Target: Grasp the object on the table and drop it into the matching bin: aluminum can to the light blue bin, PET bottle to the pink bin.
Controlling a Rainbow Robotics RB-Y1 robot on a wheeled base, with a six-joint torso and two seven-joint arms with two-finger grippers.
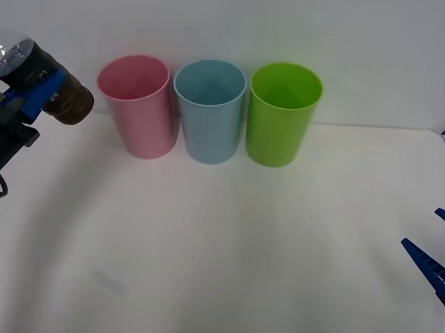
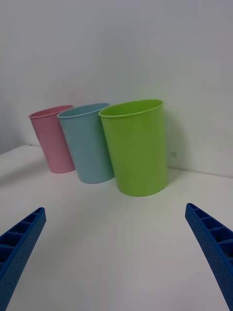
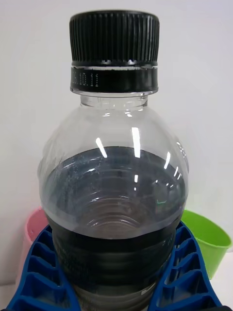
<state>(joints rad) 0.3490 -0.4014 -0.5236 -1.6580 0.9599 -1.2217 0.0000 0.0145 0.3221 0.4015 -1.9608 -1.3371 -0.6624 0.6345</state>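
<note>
White tabletop (image 1: pixel 226 249) is filling most of the front view, and a plain white wall is standing behind it.

At the far left edge of that view the left gripper (image 1: pixel 32 97) is clenching the PET bottle (image 1: pixel 44 82) and holding it up in the air, to the left of the pink bin (image 1: pixel 138 106) and apart from it. Part of the bottle is running out of the picture at the left edge, so its cap is not visible there; the long axis is lying tilted, with the dark lower body pointing toward the pink bin. In the left wrist view the blue ribbed fingers (image 3: pixel 34 272) are pressing on both sides of the dark ribbed body of the bottle (image 3: pixel 114 194), and the black cap (image 3: pixel 114 39) is pointing away from the gripper. The base of the bottle is cut off by the bottom edge of that view.

Behind the bottle only a pink edge (image 3: pixel 34 223) and a piece of the lime green bin (image 3: pixel 206 240) are showing.

The three bins are standing upright in a row near the wall: pink, the light blue bin (image 1: pixel 209 110), then lime green.

The right gripper (image 1: pixel 434 252) is waiting at the right edge, well above the table, its fingers (image 2: pixel 22 243) spread wide apart and holding nothing.
</note>
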